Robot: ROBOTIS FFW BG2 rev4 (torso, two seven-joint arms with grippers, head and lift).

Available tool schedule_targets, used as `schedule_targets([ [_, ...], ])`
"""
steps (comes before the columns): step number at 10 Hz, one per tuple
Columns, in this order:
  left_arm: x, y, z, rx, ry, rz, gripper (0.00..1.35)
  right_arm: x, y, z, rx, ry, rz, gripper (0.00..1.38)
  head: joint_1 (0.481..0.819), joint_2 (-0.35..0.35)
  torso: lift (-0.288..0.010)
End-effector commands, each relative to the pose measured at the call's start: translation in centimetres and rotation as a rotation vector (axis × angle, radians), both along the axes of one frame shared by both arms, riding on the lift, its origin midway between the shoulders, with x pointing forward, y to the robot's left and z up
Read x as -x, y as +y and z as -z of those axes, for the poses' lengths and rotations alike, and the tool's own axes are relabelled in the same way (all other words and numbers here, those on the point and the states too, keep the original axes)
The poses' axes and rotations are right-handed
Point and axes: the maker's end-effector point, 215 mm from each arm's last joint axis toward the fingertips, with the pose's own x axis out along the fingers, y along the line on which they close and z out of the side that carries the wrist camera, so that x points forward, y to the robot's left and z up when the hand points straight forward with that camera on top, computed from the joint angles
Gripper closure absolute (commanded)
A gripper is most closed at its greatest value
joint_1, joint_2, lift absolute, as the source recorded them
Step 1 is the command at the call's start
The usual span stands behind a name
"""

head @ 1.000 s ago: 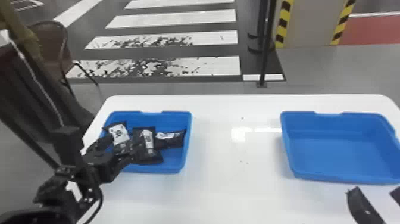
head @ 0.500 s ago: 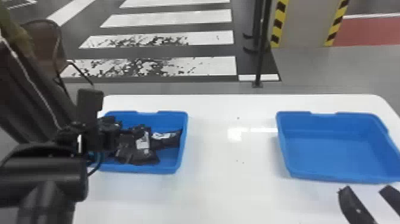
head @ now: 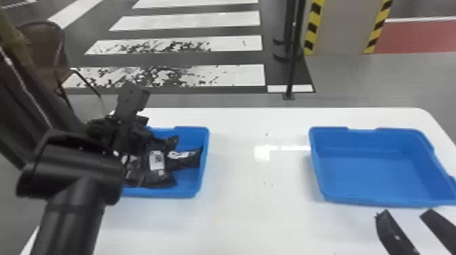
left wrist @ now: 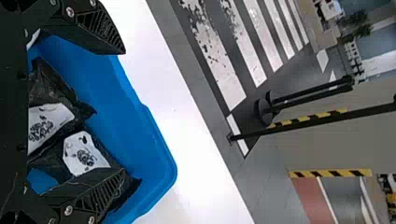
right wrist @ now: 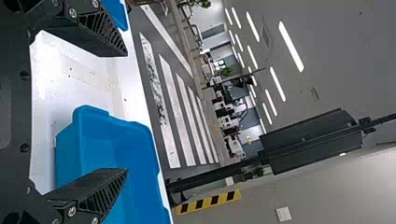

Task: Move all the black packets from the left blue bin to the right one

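Black, crinkled packets [head: 161, 179] with white labels lie in the left blue bin [head: 190, 178]; the left hand [head: 135, 135] is there, fingers spread. Near the smooth, bare right bin [head: 380, 169], the right hand [head: 405, 213] is spread too. Glossy white table [head: 251, 217]; white-striped grey floor [head: 356, 81] beyond.
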Motion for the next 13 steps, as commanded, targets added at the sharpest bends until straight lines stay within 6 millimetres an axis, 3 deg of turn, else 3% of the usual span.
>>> schedule_targets([
  [1, -1.3, -2.6, 2.3, -0.024, 0.060, 0.086, 0.15, -0.1, 0.1, 0.1, -0.004, 0.000, -0.001, 0.14, 0.695, 0.079, -0.140],
  [2, -1.4, -3.2, 3.4, -0.037, 0.107, 0.108, 0.15, -0.1, 0.5, 0.2, -0.020, 0.002, -0.007, 0.14, 0.695, 0.055, -0.140],
  [4, -0.4, -1.4, 4.4, -0.074, 0.177, 0.053, 0.15, -0.1, 0.9, 0.5, -0.041, 0.009, -0.013, 0.14, 0.695, 0.044, -0.140],
  [6, -0.1, -0.9, 5.2, -0.087, 0.211, 0.048, 0.15, -0.1, 1.1, 0.7, -0.060, 0.013, -0.013, 0.14, 0.695, 0.067, -0.140],
  [8, -1.7, -3.6, 6.0, -0.152, 0.226, 0.192, 0.15, -0.2, 1.3, 0.8, -0.065, 0.013, -0.016, 0.14, 0.695, 0.072, -0.140],
  [13, 1.2, -2.1, 8.7, -0.147, 0.331, 0.159, 0.18, -0.1, 1.3, 1.2, -0.076, 0.022, -0.013, 0.14, 0.695, 0.055, -0.140],
])
